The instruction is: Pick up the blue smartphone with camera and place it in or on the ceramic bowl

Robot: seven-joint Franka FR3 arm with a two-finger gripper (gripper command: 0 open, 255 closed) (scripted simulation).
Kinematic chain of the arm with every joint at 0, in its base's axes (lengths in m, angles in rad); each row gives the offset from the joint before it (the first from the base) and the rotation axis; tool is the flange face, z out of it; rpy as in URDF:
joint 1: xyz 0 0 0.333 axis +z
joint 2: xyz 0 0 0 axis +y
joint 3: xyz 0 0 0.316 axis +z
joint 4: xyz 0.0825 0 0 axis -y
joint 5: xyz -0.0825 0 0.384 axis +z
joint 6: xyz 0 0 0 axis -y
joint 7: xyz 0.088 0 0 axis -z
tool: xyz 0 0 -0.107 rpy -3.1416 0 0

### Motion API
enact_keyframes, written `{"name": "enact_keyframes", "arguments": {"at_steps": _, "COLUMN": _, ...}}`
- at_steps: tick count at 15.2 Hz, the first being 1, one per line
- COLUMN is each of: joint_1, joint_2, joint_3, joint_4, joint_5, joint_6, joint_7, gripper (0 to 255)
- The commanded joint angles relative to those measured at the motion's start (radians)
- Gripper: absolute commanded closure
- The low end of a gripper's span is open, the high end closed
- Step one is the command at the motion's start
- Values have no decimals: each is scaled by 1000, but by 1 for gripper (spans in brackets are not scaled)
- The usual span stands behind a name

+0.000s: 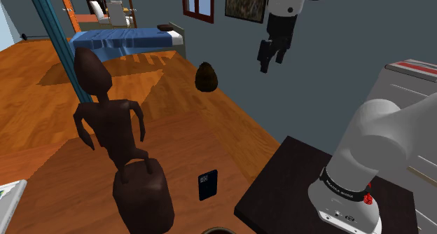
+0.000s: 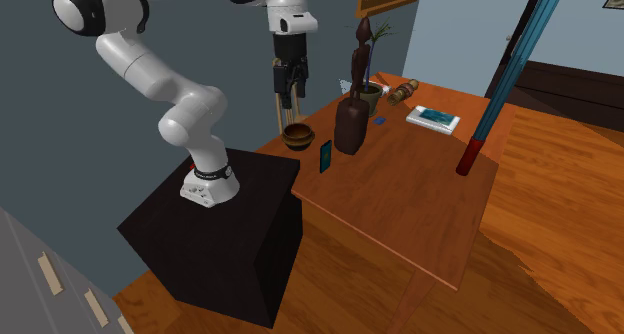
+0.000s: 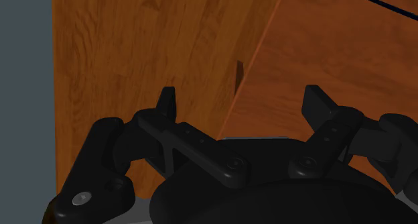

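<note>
Shoulder view: the claw (image 1: 272, 63) hangs high, the phone (image 1: 207, 185) far below it on the bench (image 1: 182, 141). Second exterior view: the bowl (image 2: 298, 135) sits below the claw, near the phone, so a short carry. Wrist view: fingers (image 3: 166, 100) spread, empty, apparently poised to descend.

Your arm (image 2: 185, 112) rises from its base, bends at the elbow and reaches up high, with the wrist turned so the gripper (image 2: 288, 100) points almost straight down. In the shoulder view you see it hanging in the air at a slight tilt. In the wrist view your two black fingers (image 3: 167, 102) stand well apart, with the jaws parted.
</note>
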Motion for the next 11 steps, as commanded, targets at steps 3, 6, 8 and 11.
{"name": "enact_keyframes", "arguments": {"at_steps": 3, "joint_1": 12, "joint_2": 7, "joint_3": 25, "joint_4": -44, "joint_5": 24, "joint_6": 44, "joint_7": 36, "gripper": 0}}
{"name": "enact_keyframes", "arguments": {"at_steps": 6, "joint_1": 32, "joint_2": 28, "joint_3": 64, "joint_4": -103, "joint_5": 60, "joint_6": 113, "joint_7": 90, "gripper": 0}}
{"name": "enact_keyframes", "arguments": {"at_steps": 8, "joint_1": 46, "joint_2": 49, "joint_3": 91, "joint_4": -136, "joint_5": 84, "joint_6": 162, "joint_7": 125, "gripper": 0}}
{"name": "enact_keyframes", "arguments": {"at_steps": 11, "joint_1": 67, "joint_2": 92, "joint_3": 134, "joint_4": -178, "joint_5": 120, "joint_6": 240, "joint_7": 179, "gripper": 0}}
